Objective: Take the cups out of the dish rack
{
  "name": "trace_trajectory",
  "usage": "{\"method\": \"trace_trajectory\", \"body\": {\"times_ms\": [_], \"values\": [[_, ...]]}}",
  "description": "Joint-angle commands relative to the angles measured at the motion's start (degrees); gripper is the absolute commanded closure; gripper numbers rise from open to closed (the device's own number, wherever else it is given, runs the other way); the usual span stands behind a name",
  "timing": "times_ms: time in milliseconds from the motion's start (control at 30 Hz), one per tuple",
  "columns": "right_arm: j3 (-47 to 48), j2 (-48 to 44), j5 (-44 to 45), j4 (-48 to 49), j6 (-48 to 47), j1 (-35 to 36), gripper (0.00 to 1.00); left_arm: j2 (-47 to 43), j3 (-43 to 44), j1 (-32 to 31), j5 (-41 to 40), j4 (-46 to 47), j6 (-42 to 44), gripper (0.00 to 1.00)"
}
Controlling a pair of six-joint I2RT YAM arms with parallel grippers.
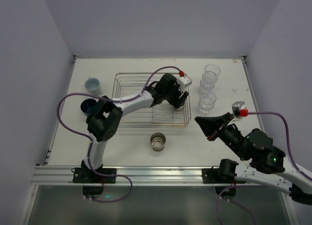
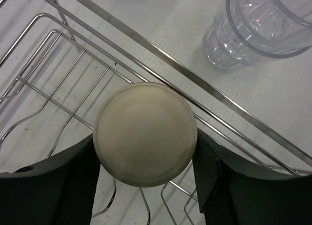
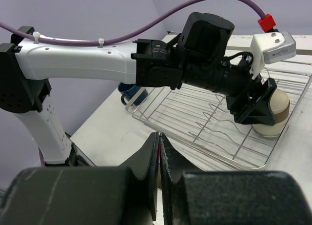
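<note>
A: Target, location?

B: Cream cup, inside the dish rack, at the rack's lower right corner in the top view. Resting on the wires, not yet lifted.

A: Left gripper?

B: Straddling the cup, which sits dead centre between the jaws. Pads look flush against both sides, with no gap visible in the left wrist view. Logged as grasping the cream cup, judged from that contact alone.

A: Axis?

B: Closed round end facing the wrist camera, so long axis along the line of sight, square to the closing line. Looks upright in the right wrist view. Fine for a side pinch.

A: Right gripper?

B: Clenched, empty, parked at lower right of the top view, well apart from the rack. Left arm far nearer, so the left's pick.

A: Next move?

B: Probably a straight lift along that axis, then out over the rim. Worth watching: divider wires under the cup, and the rim rail just beside it toward the upper right of the wrist view.

A: Other cups?

B: Clear tumblers right of the rack. Pale blue-white cup and dark blue cup left of it. Metal cup below it at centre. All outside the rack. Nothing else spotted inside, though the view there is partly blocked.
</note>
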Motion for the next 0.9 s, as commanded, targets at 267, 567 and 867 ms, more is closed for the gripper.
{"method": "trace_trajectory", "body": {"times_ms": [267,567,867], "values": [[0.56,3.19,2.42,-0.71,3.10,0.22,0.87,-9.60,-4.94,0.33,-0.78,10.27,-3.91,0.59],[-0.32,6.89,6.03,-0.36,5.83,0.14,0.85,-21.37,-10.65,0.33,-5.62,14.40,-7.86,0.63],[-3.13,14.09,-11.15,11.50,2.75,-6.87,0.73,-42.02,-28.40,0.50,-5.01,27.84,-23.66,0.67]]}}
